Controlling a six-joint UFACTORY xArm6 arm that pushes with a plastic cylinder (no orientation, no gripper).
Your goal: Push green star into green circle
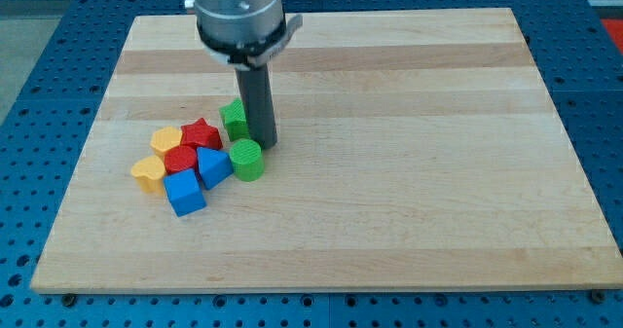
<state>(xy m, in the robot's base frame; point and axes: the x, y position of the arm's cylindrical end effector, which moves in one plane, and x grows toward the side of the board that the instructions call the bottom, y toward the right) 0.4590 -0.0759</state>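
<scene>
Camera view gives you the whole wooden board (389,172) on a blue pegged table (39,65), with every block gathered in one cluster toward the view's left.

Your arm carries no gripper, so nothing is released, clenched or grasped; it ends in a dark rod. The rod comes down from the grey arm housing (238,17) at the view's top, and my tip (263,143) rests on the board just to the right of the green star (234,119), touching or nearly touching it; you cannot tell which. The rod hides the star's right edge.

The green circle (246,160) sits just below the tip and below-right of the star. Star and circle look close together, with no board visible between them.

To the left of the greens you see the rest packed tight:
- red star (201,133), beside the green star
- red circle (180,159), below it
- blue triangle (213,165), touching the green circle's left side
- blue cube (184,192), lowest in the cluster
- yellow block (166,138), shape unclear, at the upper left
- yellow heart (149,172), farthest left
</scene>
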